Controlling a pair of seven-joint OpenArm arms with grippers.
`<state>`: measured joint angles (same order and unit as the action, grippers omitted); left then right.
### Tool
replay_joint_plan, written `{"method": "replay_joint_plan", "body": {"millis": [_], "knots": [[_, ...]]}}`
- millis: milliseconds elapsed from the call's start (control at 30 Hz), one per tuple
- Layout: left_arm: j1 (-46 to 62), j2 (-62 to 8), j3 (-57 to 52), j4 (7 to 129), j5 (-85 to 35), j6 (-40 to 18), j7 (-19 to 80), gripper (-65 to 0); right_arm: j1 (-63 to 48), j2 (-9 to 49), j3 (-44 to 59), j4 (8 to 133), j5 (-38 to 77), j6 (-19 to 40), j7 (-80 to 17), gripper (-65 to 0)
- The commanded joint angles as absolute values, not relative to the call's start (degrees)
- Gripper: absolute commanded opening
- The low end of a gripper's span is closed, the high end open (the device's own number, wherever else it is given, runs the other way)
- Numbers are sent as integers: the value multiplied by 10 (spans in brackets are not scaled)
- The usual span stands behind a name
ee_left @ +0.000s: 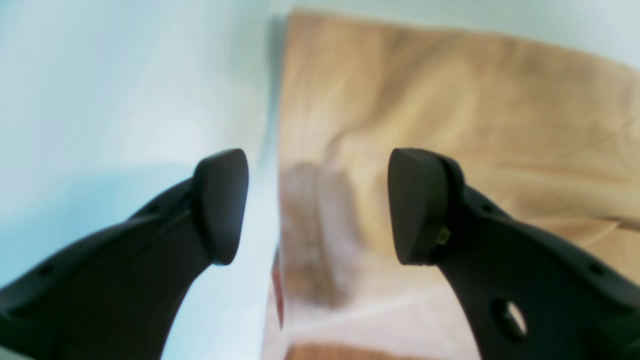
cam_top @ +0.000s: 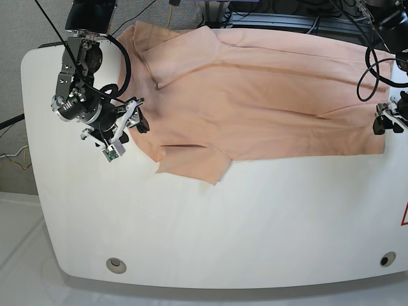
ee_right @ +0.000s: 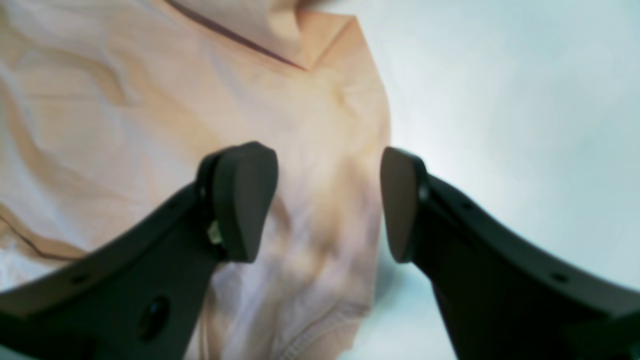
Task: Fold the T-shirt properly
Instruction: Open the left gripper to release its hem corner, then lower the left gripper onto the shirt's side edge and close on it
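The peach T-shirt (cam_top: 255,95) lies spread flat across the far half of the white table (cam_top: 223,223), sleeves and neck to the left, hem to the right. My right gripper (cam_top: 135,119) hovers at the shirt's left edge by a sleeve. In the right wrist view it (ee_right: 327,200) stands open, with the T-shirt (ee_right: 125,100) beneath and nothing pinched between its fingers. My left gripper (cam_top: 384,121) sits at the shirt's right hem corner, partly cut off by the frame. In the left wrist view it (ee_left: 317,200) is open, straddling the edge of the T-shirt (ee_left: 450,100).
Cables and equipment (cam_top: 306,19) crowd the table's far edge behind the shirt. Two round holes (cam_top: 115,264) (cam_top: 382,259) sit near the front corners. A red mark (cam_top: 404,217) shows at the right edge.
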<state>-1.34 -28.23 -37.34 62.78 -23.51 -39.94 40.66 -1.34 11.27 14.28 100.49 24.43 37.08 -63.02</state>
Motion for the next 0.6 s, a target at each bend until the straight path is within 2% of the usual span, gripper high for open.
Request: {"method": "replay_joint_plan", "body": {"millis": [0,367,567], "knots": [[-22,-304,-378,635,-243,-400,393,-247,-5,118,145,1014,254,371,-618,-300],[-51,-305,-373,583,-240,-400,364,-247,-6,120,145,1014,254,371,-618,-300],[-71,-305,-332,541,-217,-400,326,-247,-7,122,145,1014,254,371,-618,-300]]}}
